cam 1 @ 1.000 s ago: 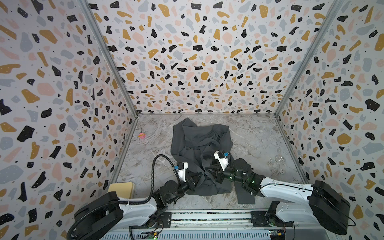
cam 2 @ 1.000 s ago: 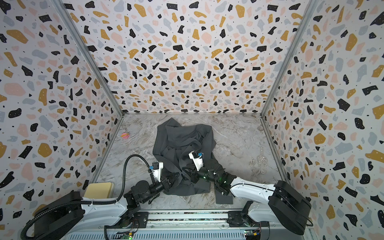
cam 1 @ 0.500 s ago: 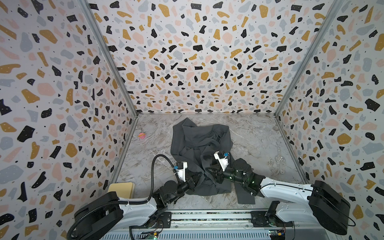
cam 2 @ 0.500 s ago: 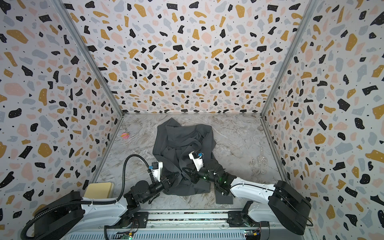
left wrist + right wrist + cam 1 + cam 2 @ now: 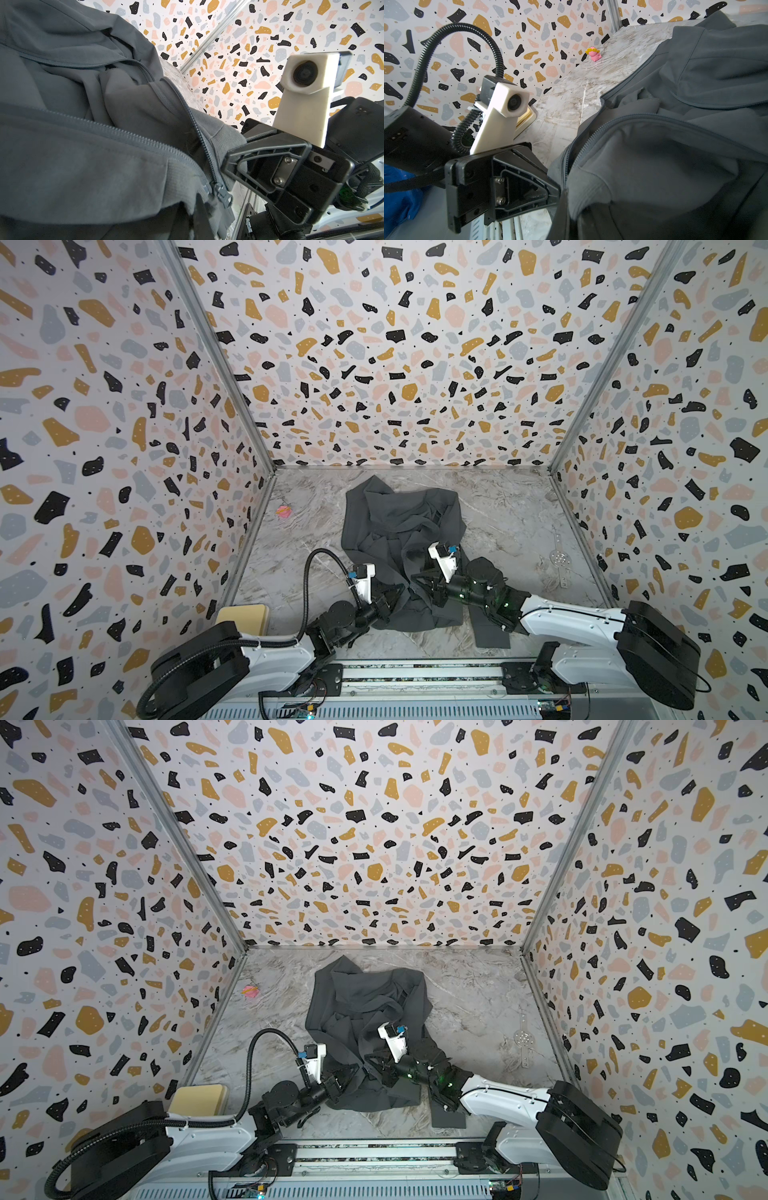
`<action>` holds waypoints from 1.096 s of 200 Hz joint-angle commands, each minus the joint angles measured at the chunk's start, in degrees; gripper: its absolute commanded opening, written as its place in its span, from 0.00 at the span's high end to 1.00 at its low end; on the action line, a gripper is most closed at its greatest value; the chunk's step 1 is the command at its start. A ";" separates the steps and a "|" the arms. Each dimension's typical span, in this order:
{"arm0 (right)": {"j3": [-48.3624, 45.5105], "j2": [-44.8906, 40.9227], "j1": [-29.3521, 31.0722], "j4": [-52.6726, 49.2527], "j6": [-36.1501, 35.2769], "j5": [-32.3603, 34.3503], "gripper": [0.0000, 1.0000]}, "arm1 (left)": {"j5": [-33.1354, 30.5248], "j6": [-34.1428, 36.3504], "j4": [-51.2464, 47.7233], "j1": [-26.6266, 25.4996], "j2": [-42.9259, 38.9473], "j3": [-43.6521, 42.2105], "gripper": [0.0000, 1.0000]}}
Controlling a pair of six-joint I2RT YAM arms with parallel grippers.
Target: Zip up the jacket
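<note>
In both top views the jacket [image 5: 399,526] [image 5: 365,1002] lies crumpled in the middle of the worktop [image 5: 498,506] [image 5: 465,986]. The left fingers [image 5: 390,598] [image 5: 345,1076] and right fingers [image 5: 422,581] [image 5: 376,1064] are both clamped tight on its near hem, close together. Left wrist view: the right fingers [image 5: 229,162] pinch the hem near the zip slider [image 5: 78,194], whose tooth rows spread apart. Right wrist view: the left fingers [image 5: 552,187] pinch the jacket edge, with a pink toy [image 5: 594,54] well apart

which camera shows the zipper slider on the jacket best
The left wrist view: the zipper slider sits close and sharp where the zipper teeth meet on the jacket. The right wrist view shows teeth but no slider that I can make out. In both top views it is too small to find.
</note>
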 commanded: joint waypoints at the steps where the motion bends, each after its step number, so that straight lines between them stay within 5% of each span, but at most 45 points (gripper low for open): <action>1: 0.50 0.07 0.15 2.78 -0.28 0.08 1.00 | 0.27 -0.18 3.66 0.03 0.47 0.01 1.00; 219: -0.89 2.89 0.09 9.78 1.40 2.45 1.00 | 0.45 -0.73 4.12 0.04 0.65 -0.56 1.00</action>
